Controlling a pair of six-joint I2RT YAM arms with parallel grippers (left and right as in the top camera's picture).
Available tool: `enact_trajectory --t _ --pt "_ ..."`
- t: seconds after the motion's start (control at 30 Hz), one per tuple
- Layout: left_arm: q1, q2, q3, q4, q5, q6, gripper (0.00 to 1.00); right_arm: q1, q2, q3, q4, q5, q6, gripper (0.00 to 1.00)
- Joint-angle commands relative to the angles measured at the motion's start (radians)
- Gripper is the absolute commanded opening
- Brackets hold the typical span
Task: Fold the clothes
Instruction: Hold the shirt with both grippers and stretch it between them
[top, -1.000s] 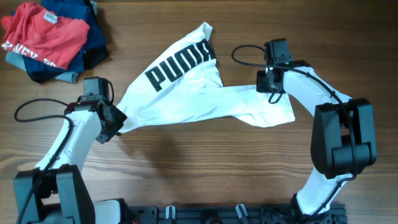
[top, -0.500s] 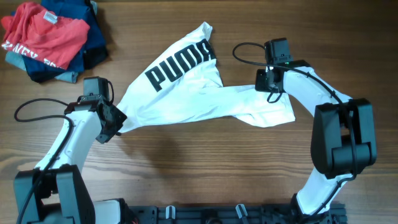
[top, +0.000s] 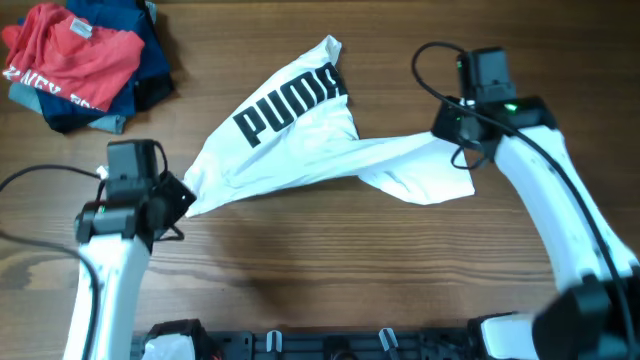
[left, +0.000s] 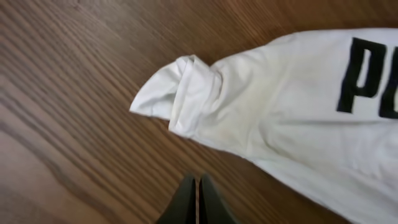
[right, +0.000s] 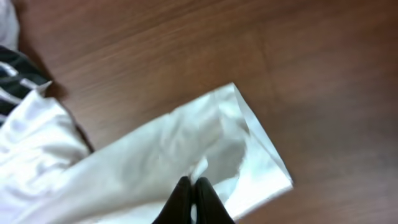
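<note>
The clothes (top: 300, 150), a white wrinkled shirt with black PUMA lettering, lie stretched across the middle of the wooden table. My right gripper (top: 447, 128) is shut on a pinch of its right part, and the fabric runs taut from there toward the lettering. In the right wrist view the fingers (right: 194, 182) hold a small tuft of white cloth (right: 155, 162). My left gripper (top: 183, 200) is at the shirt's left tip. In the left wrist view it (left: 198, 182) is shut with nothing in it, over bare wood a little short of the rolled sleeve end (left: 180, 93).
A pile with a red printed T-shirt (top: 70, 55) on navy garments (top: 150, 65) sits at the back left corner. A black rail (top: 350, 345) runs along the front edge. Cables loop off both arms.
My right gripper has moved up and to the right with the fabric pinched, pulling that part of the shirt taut. The left arm has moved up, its jaws shut and empty.
</note>
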Motion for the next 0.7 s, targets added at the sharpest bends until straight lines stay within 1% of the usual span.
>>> enact_trajectory --t 0.0,0.03,0.07,0.13,0.3,0.47,0.57,0.67 --pt "0.002 -0.078 -0.003 -0.027 0.058 0.022 0.29 -0.003 -0.074 0.013 -0.044 -0.036 0.066 0.04" --pt "0.002 -0.077 -0.003 -0.027 0.095 0.037 0.44 -0.003 -0.082 0.013 -0.052 -0.044 0.066 0.04" --pt "0.002 -0.061 -0.003 -0.025 0.150 0.076 0.65 -0.003 -0.082 0.012 -0.059 -0.051 0.066 0.04" --pt "0.002 -0.010 -0.005 -0.026 0.204 0.096 0.84 -0.003 -0.079 0.011 -0.074 -0.050 0.066 0.04" --pt "0.002 0.209 -0.005 -0.007 0.230 0.102 0.87 -0.003 -0.079 0.010 -0.081 -0.050 0.066 0.04" --pt "0.002 0.417 -0.005 0.074 0.225 0.098 0.83 -0.003 -0.079 0.010 -0.083 -0.050 0.063 0.04" --pt "0.002 0.495 -0.005 0.131 0.184 0.098 0.82 -0.003 -0.079 0.010 -0.091 -0.049 0.063 0.04" --pt "0.002 0.519 -0.005 0.162 0.122 0.098 0.79 -0.003 -0.079 0.010 -0.099 -0.050 0.063 0.04"
